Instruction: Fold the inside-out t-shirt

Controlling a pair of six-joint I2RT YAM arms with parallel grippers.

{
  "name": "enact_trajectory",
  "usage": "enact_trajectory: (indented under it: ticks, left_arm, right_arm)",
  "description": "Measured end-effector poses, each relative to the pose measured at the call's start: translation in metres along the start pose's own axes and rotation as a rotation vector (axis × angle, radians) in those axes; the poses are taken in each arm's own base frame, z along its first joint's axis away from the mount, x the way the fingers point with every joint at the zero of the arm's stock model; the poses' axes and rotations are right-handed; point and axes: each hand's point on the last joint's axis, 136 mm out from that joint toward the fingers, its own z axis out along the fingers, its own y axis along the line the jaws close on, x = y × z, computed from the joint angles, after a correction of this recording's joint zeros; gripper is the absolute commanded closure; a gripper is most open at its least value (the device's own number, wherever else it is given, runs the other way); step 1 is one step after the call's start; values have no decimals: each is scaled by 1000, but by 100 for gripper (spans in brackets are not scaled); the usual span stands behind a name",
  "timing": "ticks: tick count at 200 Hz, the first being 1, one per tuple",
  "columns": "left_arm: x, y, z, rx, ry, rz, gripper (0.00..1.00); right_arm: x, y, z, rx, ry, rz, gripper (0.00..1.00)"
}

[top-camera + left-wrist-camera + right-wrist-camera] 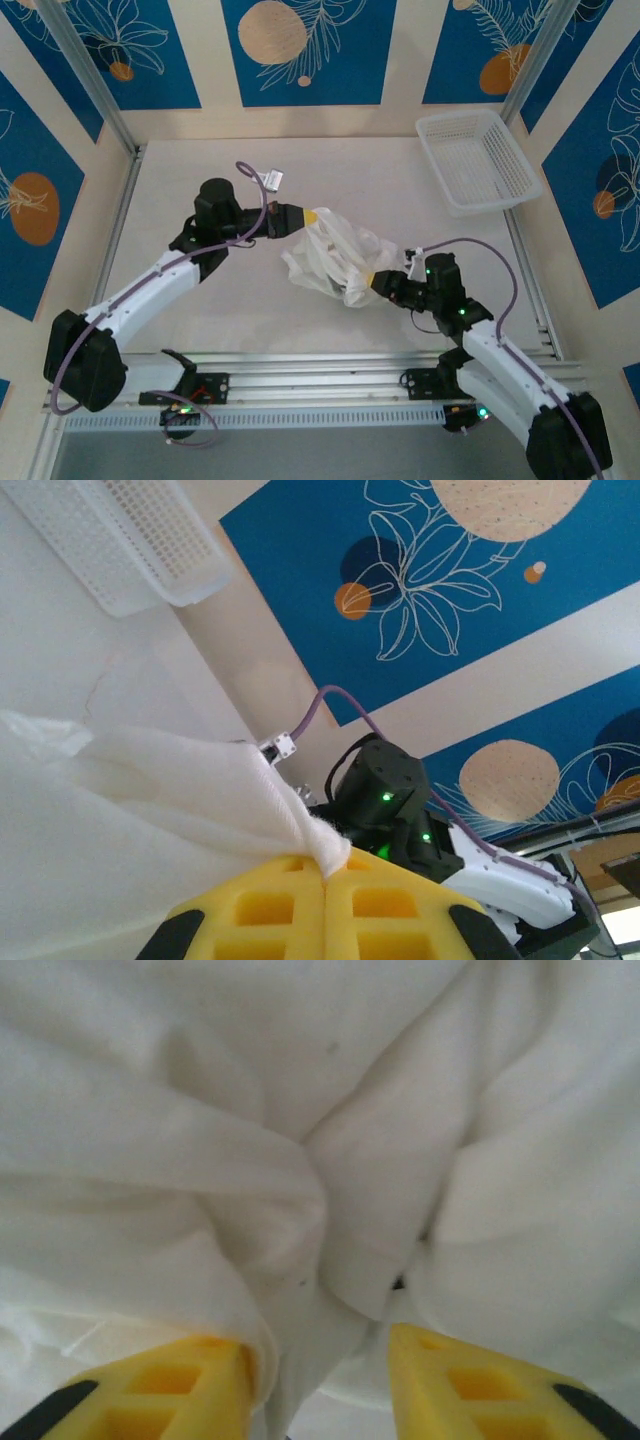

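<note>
Two claws are at the white t-shirt [335, 258], which hangs in a crumpled bunch from the left claw over the middle of the table [190, 180]. The left claw [325, 865] is at the bunch's 11 o'clock side. Its yellow fingers are pressed tight together, with a bit of cloth pinched between them. The right claw [320, 1360] is at the bunch's 4 o'clock side. Its fingers stand apart, soft folds bulge into the gap, and they do not seem to squeeze anything. The white basket [478, 160] sits off toward 1 o'clock, well apart from the shirt. I think the job is near its start: the shirt is a lump, not flat, so no fold can be made yet. The step in hand looks like finding good edges to hold. Next, the right claw needs to close on one edge or corner, not on a thick bunch. Then both claws should pull gently away from each other, toward 10 and 4 o'clock, so the thin cloth opens out flat and does not slip free.
</note>
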Motion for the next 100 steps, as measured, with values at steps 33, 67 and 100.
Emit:
enact_trajectory:
  ticks: [33,67,100]
  left_arm:
    - [18,5,2,-52,55,33,100]
    - [36,8,6,-70,113,43,100]
    - [38,5,7,-73,129,60,100]
  right_arm:
    - [-7,58,-39,-82,-142,-265,34]
    - [6,135,-55,-239,-191,-695,29]
    - [1,156,1,-127,-135,-991,33]
